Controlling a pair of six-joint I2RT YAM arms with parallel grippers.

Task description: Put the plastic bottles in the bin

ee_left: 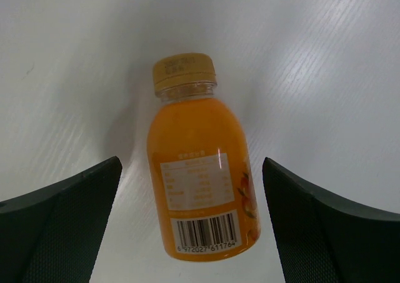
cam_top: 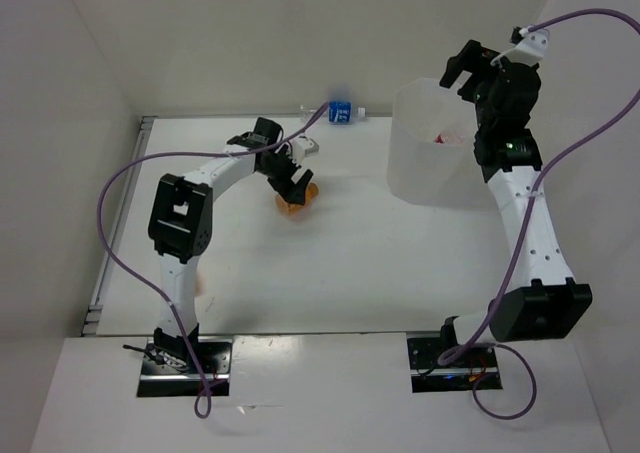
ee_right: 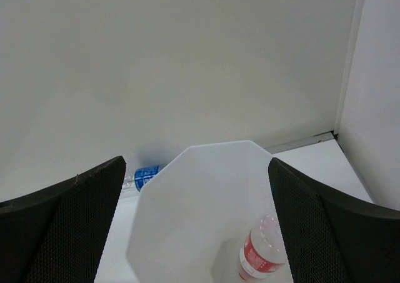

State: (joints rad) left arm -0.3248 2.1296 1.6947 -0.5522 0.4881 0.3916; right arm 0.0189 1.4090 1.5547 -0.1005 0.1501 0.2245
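Observation:
An orange bottle (ee_left: 199,170) with a tan cap lies on the white table, its barcode end toward me. My left gripper (ee_left: 194,233) is open, with a finger on each side of the bottle and a gap between. From above, the same orange bottle (cam_top: 296,203) peeks out under the left gripper (cam_top: 291,186). The translucent white faceted bin (cam_top: 432,163) stands at the back right. My right gripper (ee_right: 197,227) hangs open and empty over the bin (ee_right: 187,220). A clear bottle with a red label (ee_right: 262,255) lies inside the bin. A clear bottle with a blue label (cam_top: 340,112) lies by the back wall.
White walls close in the table at the back, left and right. A metal rail (cam_top: 120,228) runs along the left edge. The blue-labelled bottle (ee_right: 145,175) shows just left of the bin's rim. Purple cables loop over both arms.

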